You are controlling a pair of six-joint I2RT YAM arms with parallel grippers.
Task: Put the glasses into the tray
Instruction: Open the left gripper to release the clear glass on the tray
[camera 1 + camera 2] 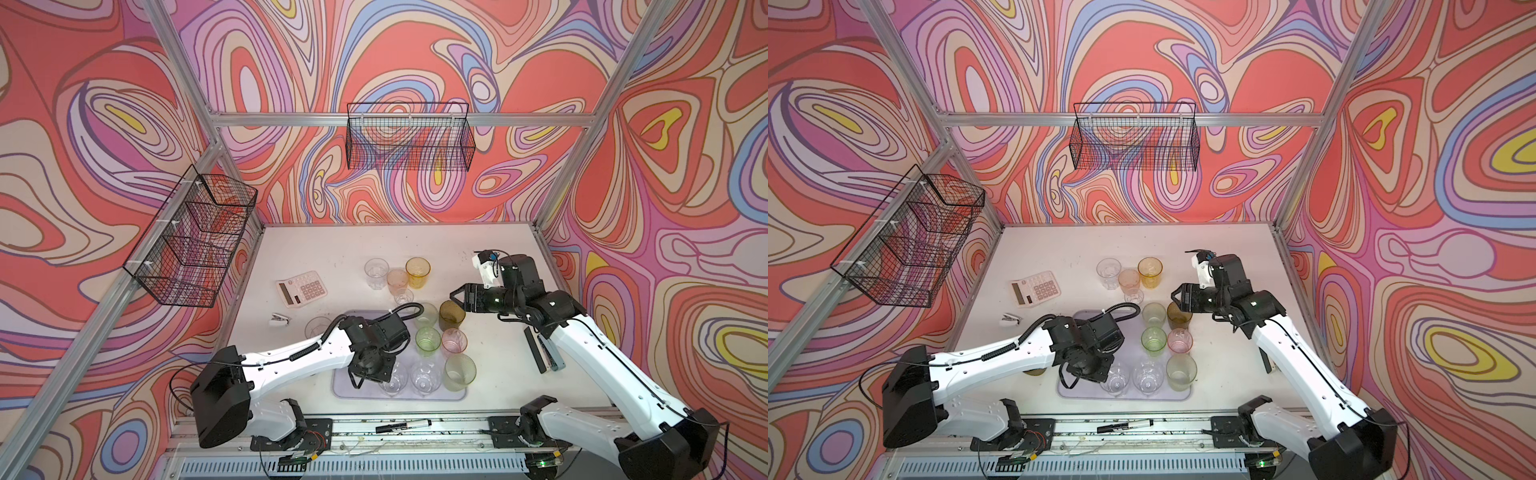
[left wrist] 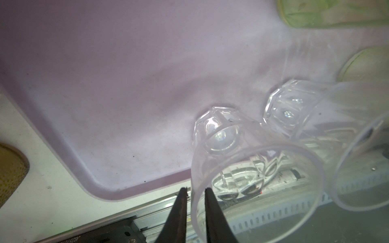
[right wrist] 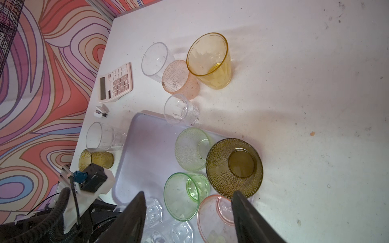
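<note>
Clear plastic, faceted at the base, the small tumbler (image 2: 231,147) that the left end effector (image 2: 195,189) is attending to is standing upright on the pale lavender rectangular tray (image 2: 84,84), close to its near rim. The two dark fingers are straddling the tumbler's wall at the lip, one inside and one outside. A sliver of gap is showing on each side, so the end effector appears to be parted and letting the glass rest on its own base. Gripping by the rim probably suits a crowded tray, since nothing needs to reach around the body. A second clear faceted tumbler (image 2: 294,113) is sitting just beside it, and a cloudy grey-green one (image 1: 460,372) is finishing that near row. Behind them a bright green glass (image 1: 428,340), a pink one (image 1: 454,340), a pale green one (image 1: 424,313) and an olive-brown dimpled one (image 1: 451,316) are filling the tray's right side, leaving its left side bare for more. The right end effector (image 3: 188,191) is hovering above the olive-brown glass with its fingers spread wide and holding nothing. Out on the white table (image 1: 498,374), a clear tumbler (image 1: 376,272), a peach one (image 1: 397,280), an amber-yellow one (image 1: 417,272) and a small clear one (image 1: 403,296) are waiting beyond the tray. Another clear glass (image 1: 318,326) and a second olive-brown one (image 3: 95,161) are standing at its left.
</note>
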